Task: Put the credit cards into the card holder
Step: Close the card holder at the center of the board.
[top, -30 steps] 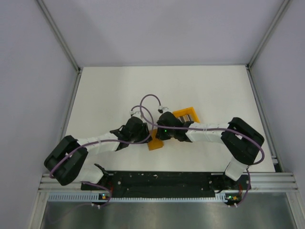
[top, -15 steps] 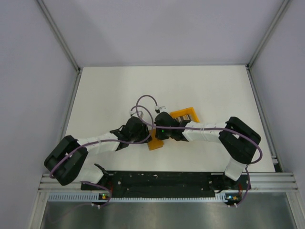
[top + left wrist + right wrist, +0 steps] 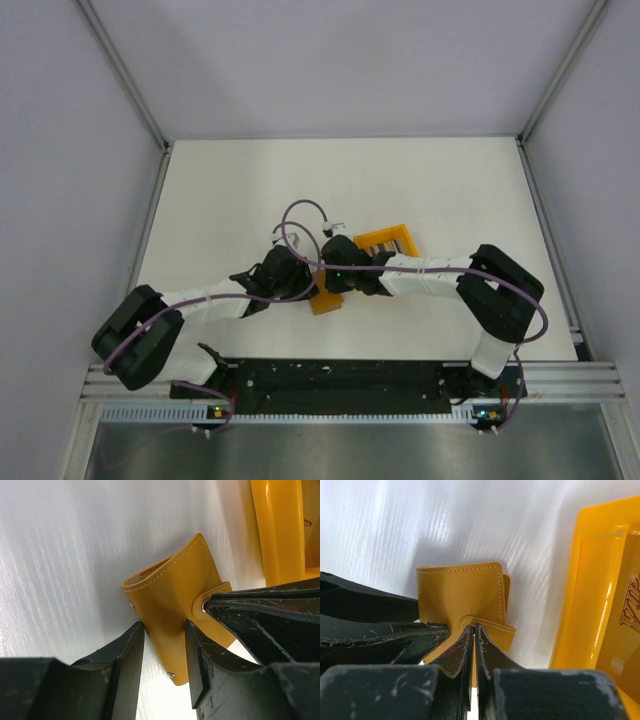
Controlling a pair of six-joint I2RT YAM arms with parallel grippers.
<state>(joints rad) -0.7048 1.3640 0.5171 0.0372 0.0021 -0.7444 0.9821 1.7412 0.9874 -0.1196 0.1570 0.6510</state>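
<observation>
Top external view: both arms bend inward and meet near the middle of the white table (image 3: pixel 450 190), over the mustard-yellow folded leather card holder (image 3: pixel 325 303), which lies on the table just in front of the bright orange plastic bin (image 3: pixel 407 234). The black, white and grey plastic credit cards (image 3: pixel 386 243) sit as a striped row inside that bin, apart from the card holder.

In the left wrist view the left gripper (image 3: pixel 162 627) has its two black fingers spread. One tip touches the card holder's stitched edge and the other lies over its face, with leather showing in the gap. I cannot tell whether they press down on it.

In the right wrist view the right gripper (image 3: pixel 474 627) is nearly closed, with its fingers pinching the card holder's small clasp tab (image 3: pixel 487 625). The bin wall stands just to the right.
</observation>
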